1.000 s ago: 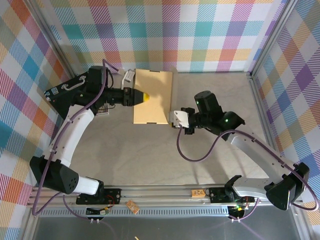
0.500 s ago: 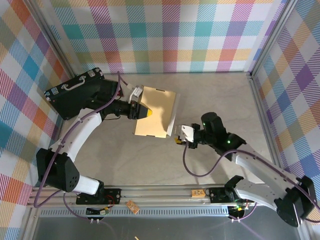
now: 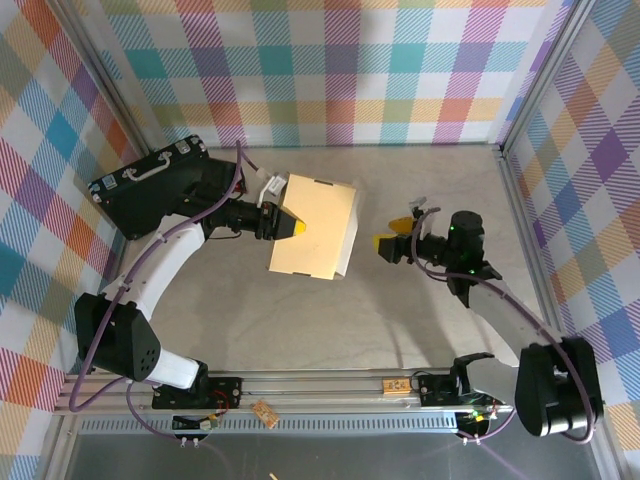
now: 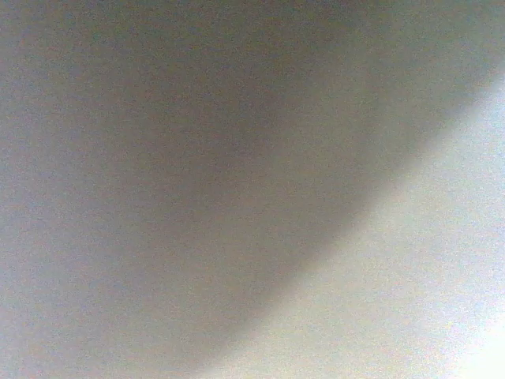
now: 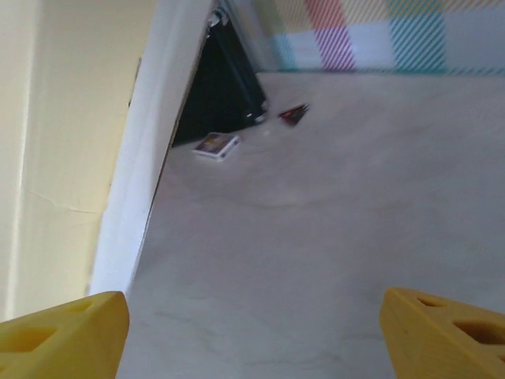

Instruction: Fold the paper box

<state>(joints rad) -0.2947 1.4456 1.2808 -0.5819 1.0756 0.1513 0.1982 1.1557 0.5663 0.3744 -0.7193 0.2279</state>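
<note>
1. Right gripper (image 3: 394, 234): jaws wide apart, holding nothing.
2. Left gripper (image 3: 290, 226): pinched on the left edge of the paper box (image 3: 318, 230); this is the nearer arm.
3. The box lies left of the right gripper, not touching it, long axis near-to-far, tan face up.

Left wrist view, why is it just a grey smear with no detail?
Left wrist view: featureless, fully out of focus, dark grey fading to a pale glow at lower right; likely something sits too close to the lens. Top external view: sharp, the left gripper against the paper box.
</note>
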